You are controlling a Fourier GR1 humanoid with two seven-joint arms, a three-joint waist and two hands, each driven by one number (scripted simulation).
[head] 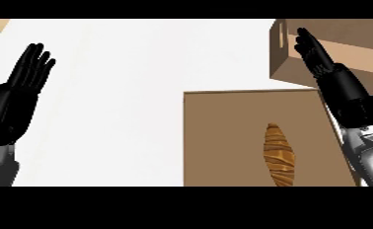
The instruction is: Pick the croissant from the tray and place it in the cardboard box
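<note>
A golden-brown striped croissant [279,155] lies lengthwise on a flat brown tray [218,139] at the lower right of the head view. Behind the tray, at the upper right, stands the cardboard box [350,50]; only part of it shows. My right hand [315,51] is raised with straight fingers, open, in front of the box's left side and above the tray's far right corner. It holds nothing. My left hand [25,82] stays open at the left edge, fingers up, far from the tray.
The white counter [131,99] spreads between my two hands, left of the tray. A tan sliver [3,24] shows at the upper left corner.
</note>
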